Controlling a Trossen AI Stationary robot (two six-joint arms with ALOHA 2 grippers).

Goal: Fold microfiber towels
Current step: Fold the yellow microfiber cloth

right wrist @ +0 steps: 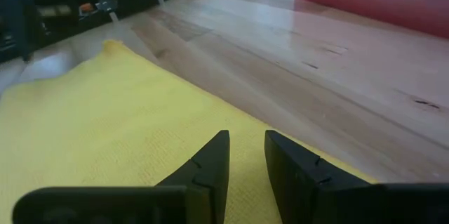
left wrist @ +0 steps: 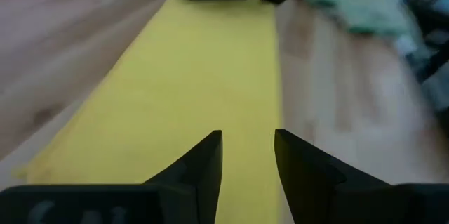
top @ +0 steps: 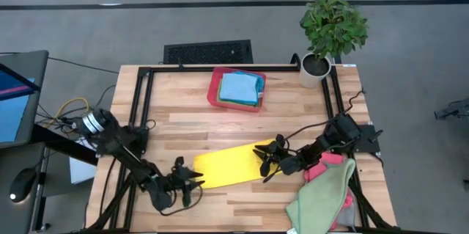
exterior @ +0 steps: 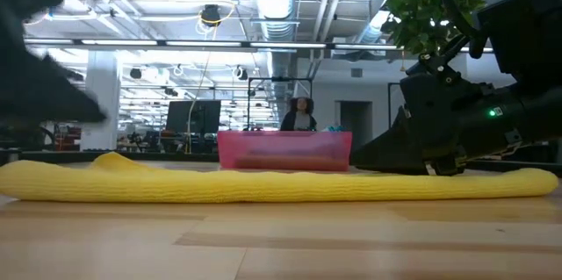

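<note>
Two grippers, left and right, hover part-open and empty over the yellow towel's short edges; bare table beyond.

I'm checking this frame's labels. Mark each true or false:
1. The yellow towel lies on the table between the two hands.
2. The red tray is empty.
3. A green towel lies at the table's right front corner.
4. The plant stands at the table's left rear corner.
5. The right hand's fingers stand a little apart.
1. True: the yellow towel lies between the left hand and right hand.
2. False: the red tray holds a blue towel.
3. True: the green towel lies there.
4. False: the plant stands at the right rear corner.
5. True.
</note>
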